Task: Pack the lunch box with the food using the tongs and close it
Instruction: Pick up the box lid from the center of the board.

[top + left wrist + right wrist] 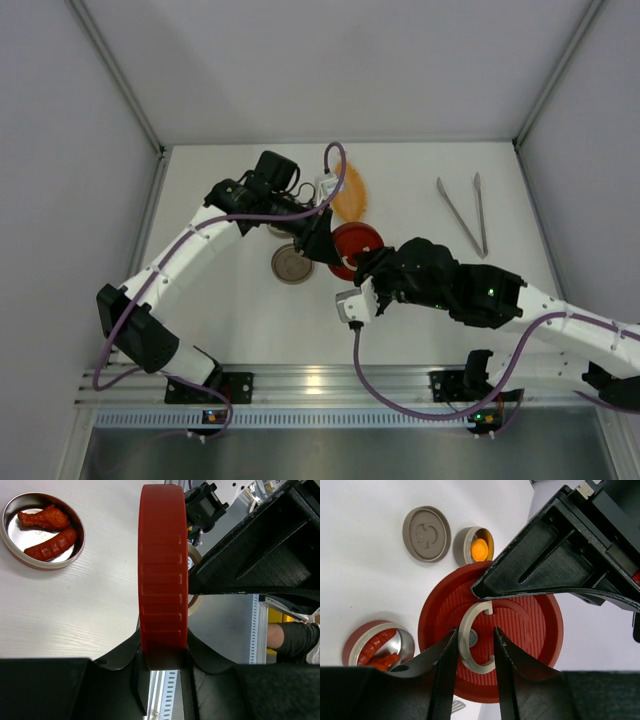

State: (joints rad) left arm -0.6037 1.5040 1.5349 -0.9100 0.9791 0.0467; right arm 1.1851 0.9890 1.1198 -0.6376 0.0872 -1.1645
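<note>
— Well, what is held by the left claw?

— A red lid is clamped by its rim between the fingers and is seen edge-on from that wrist.

— And how is the right claw set?

— Its fingers are drawn in narrow on either side of the pale ring on the lid's ribbed face, close against it. Whether the ring is truly gripped cannot be told.

— Where is the food found?

— Two red pieces are seen lying side by side in a round steel tin on the worktop, near the red lid. One orange piece is seen in a smaller tin, which is placed just beside a grey lid lying flat.

— And the tongs?

— They are seen lying on the worktop toward the far right, well apart from both claws and touched by neither. An orange dish is seen just beyond the red lid.
</note>
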